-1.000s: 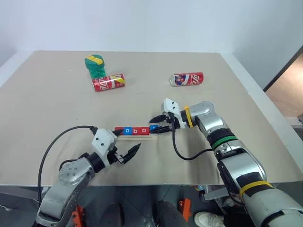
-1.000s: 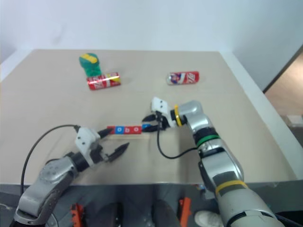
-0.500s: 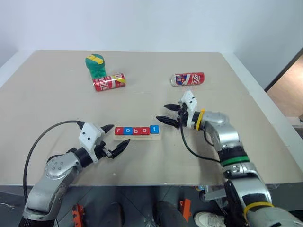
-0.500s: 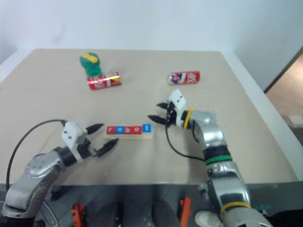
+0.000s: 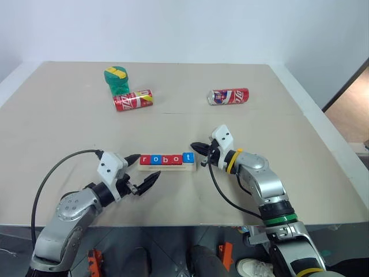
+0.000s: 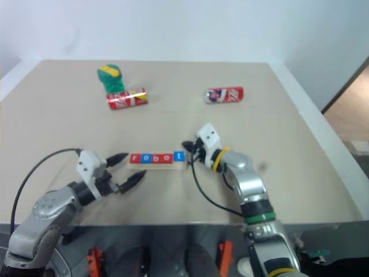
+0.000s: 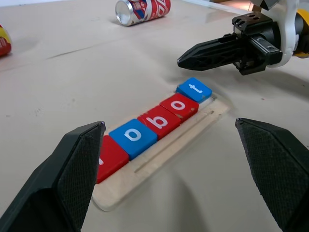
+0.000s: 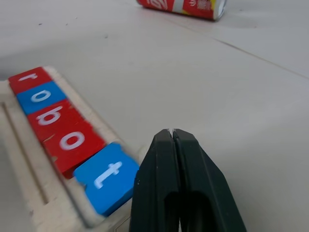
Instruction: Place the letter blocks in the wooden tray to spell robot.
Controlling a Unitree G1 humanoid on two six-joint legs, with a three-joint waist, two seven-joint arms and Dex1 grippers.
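On beige table (image 5: 69,121) by white wall (image 5: 184,29), two soda cans (image 5: 132,100).

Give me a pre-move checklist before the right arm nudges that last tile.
1. Letter blocks in the wooden tray read r, o, b, o, t: ok.
2. Blue t block square in line: not ok, it sits skewed at the tray's end.
3. Right end effector shut, holding nothing: ok.
4. Left end effector open, off the tray: ok.
5. Whether the right end effector's tips touch the t block: cannot tell.
6. Soda cans far from the tray: ok.
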